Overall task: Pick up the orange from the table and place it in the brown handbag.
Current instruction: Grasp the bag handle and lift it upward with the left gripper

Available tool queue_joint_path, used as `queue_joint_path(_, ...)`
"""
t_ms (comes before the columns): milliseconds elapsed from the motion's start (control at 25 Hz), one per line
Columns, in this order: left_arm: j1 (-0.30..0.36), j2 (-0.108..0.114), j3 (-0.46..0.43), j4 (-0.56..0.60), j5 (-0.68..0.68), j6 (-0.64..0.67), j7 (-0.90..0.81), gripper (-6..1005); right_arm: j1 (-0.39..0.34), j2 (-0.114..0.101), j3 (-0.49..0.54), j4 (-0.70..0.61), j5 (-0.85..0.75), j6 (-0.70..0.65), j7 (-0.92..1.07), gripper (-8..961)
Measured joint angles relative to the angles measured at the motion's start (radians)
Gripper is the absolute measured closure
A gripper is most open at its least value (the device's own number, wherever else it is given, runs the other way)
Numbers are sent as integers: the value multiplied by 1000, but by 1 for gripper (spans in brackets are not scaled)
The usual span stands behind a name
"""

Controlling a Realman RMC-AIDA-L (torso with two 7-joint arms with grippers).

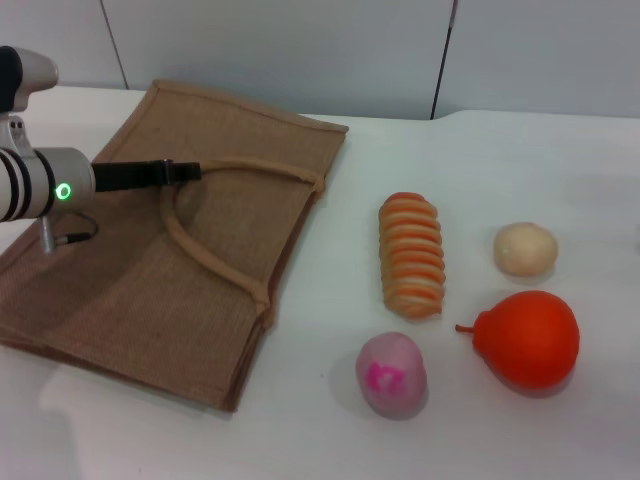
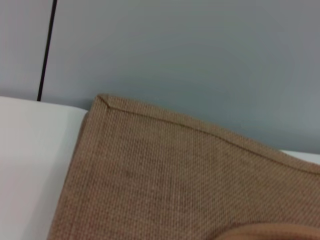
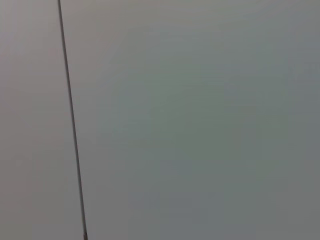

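The orange (image 1: 530, 340), glossy orange-red with a small stem nub, lies on the white table at the front right. The brown handbag (image 1: 130, 290) lies flat at the left; its woven cloth also fills the lower part of the left wrist view (image 2: 175, 190). My left gripper (image 1: 193, 171) reaches in from the left over the bag, and its thin black fingers are closing at the end of the upper loop handle (image 1: 260, 166). The second handle (image 1: 205, 255) curves down across the bag. My right gripper is out of view; its wrist view shows only the grey wall.
An orange-and-cream striped roll (image 1: 411, 255) lies between the bag and the orange. A pale beige ball (image 1: 525, 249) sits behind the orange. A pink rounded item (image 1: 391, 374) lies at the front, left of the orange. A grey panel wall (image 1: 300, 50) stands behind the table.
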Motion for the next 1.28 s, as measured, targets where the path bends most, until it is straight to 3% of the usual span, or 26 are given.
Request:
queue_joint_path(240, -11, 2, 0, 0, 72, 2, -46, 527, 2, 0, 2, 0, 0, 0, 0, 210)
queue_joint_path(920, -16, 5, -1, -4, 78, 4, -46, 549, 2, 0, 0, 2, -2, 0, 0, 209)
queue_joint_path(1280, -16, 3, -1, -5, 79, 9, -47, 770, 2, 0, 0, 1, -4, 0, 0, 210)
